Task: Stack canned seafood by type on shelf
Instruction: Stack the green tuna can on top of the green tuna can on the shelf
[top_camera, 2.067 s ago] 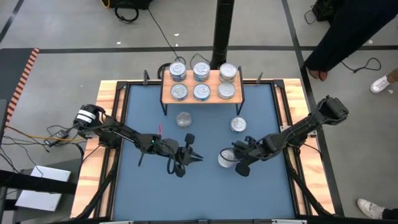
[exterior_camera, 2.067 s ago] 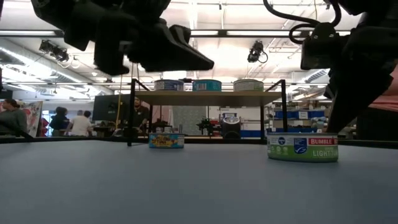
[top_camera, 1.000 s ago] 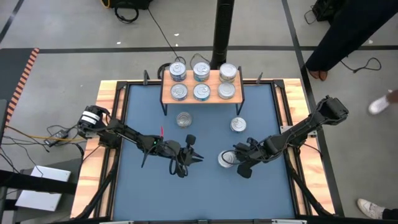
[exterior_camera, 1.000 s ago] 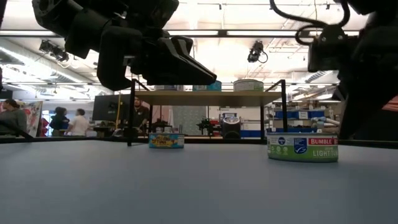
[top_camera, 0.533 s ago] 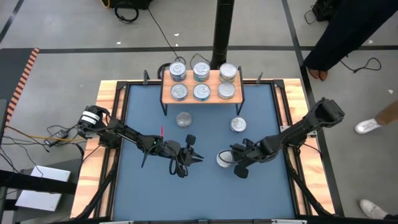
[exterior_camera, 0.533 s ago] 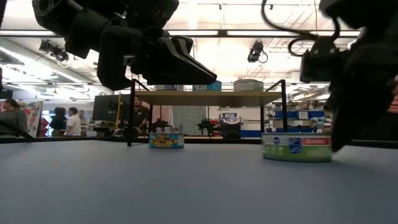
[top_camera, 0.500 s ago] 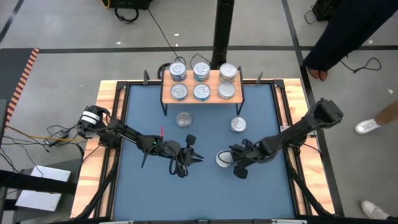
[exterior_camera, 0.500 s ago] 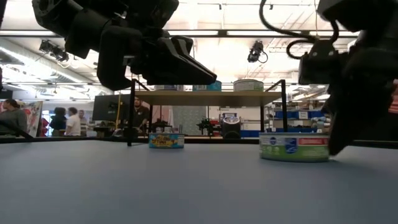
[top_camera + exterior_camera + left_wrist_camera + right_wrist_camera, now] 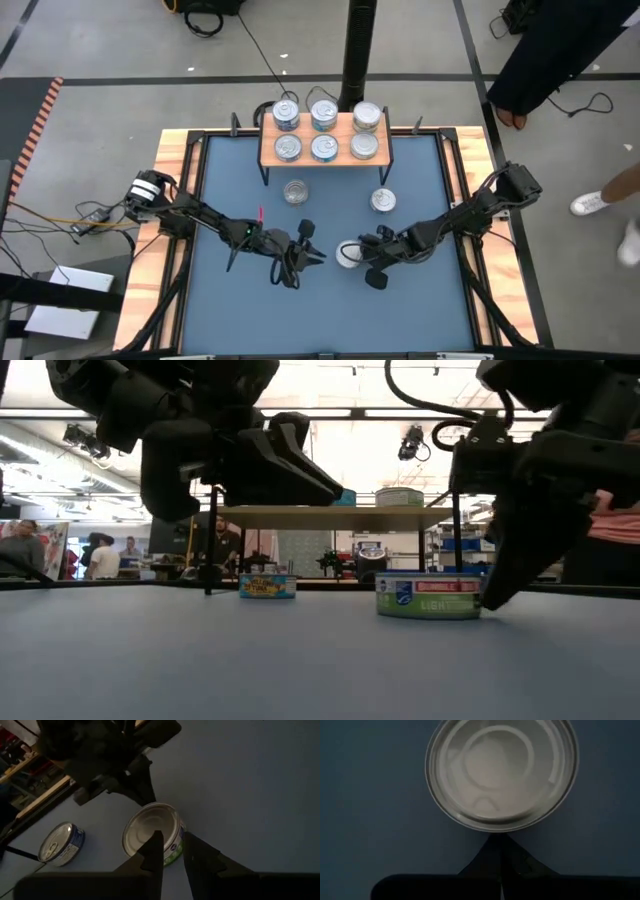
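**Green-label tin pushed along the mat, not yet gripped**

High view: I see the flat round silver-topped green-label tin (image 9: 347,254) on the blue mat (image 9: 420,180), between both grippers, short of the light-wood shelf (image 9: 323,148).

Low view: the right gripper (image 9: 497,592), pressed together, touches its wall.

Left wrist view: the left gripper (image 9: 172,851) is slightly spread.

I judge the tin rigid, slick, fairly heavy; best pinched across its sidewall.

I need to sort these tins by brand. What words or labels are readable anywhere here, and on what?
"BUMBLE": red band on the green-labelled tin on the blue mat, beside the right tool.
"LIGHT": lower on that same label; the word after it is cut off.
Round blue badge on that label: too small to read.
Yellow-and-blue tin farther back: print too blurred to read.
Tins on the shelf: no readable print.
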Controlling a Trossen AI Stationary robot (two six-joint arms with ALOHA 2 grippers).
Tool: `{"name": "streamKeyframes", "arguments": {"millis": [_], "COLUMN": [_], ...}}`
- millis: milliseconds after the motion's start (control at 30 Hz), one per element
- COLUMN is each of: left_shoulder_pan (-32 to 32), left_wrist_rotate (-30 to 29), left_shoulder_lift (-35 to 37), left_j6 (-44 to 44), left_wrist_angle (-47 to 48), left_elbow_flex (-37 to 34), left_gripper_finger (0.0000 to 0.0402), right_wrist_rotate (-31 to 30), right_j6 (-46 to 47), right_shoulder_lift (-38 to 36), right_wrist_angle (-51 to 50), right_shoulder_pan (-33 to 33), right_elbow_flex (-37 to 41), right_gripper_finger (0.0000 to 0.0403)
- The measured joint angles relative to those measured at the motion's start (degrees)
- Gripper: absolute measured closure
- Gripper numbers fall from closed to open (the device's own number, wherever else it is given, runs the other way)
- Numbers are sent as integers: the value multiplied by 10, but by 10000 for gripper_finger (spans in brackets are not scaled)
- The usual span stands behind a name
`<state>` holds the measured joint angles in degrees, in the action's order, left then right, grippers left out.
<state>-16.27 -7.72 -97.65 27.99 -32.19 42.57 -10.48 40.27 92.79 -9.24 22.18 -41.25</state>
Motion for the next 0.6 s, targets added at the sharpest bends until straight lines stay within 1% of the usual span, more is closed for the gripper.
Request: {"name": "streamKeyframes", "arguments": {"millis": [133, 200, 300, 400, 467, 600], "left_shoulder_pan": [-4, -4, -4, -4, -4, -4], "left_wrist_rotate": [-9, -17, -40, -79, -94, -95], "left_shoulder_lift": [-14, -34, -66, -94, -107, -124], "left_j6": [3, 8, 42, 66, 80, 119], "left_wrist_angle": [22, 50, 89, 116, 140, 187], "left_elbow_flex": [14, 35, 70, 105, 127, 155], "left_gripper_finger": [308, 298, 289, 286, 286, 286], "right_wrist_rotate": [-2, -2, -2, -2, -2, -2], "right_j6": [-10, -16, -25, -28, -28, -32], "right_shoulder_lift": [0, 0, 0, 0, 0, 0], "right_wrist_angle": [11, 22, 31, 35, 37, 42], "right_shoulder_pan": [-8, -10, -10, -10, -10, -9], "right_elbow_flex": [0, 0, -1, -1, -1, -1], "right_gripper_finger": [402, 402, 402, 402, 402, 402]}}
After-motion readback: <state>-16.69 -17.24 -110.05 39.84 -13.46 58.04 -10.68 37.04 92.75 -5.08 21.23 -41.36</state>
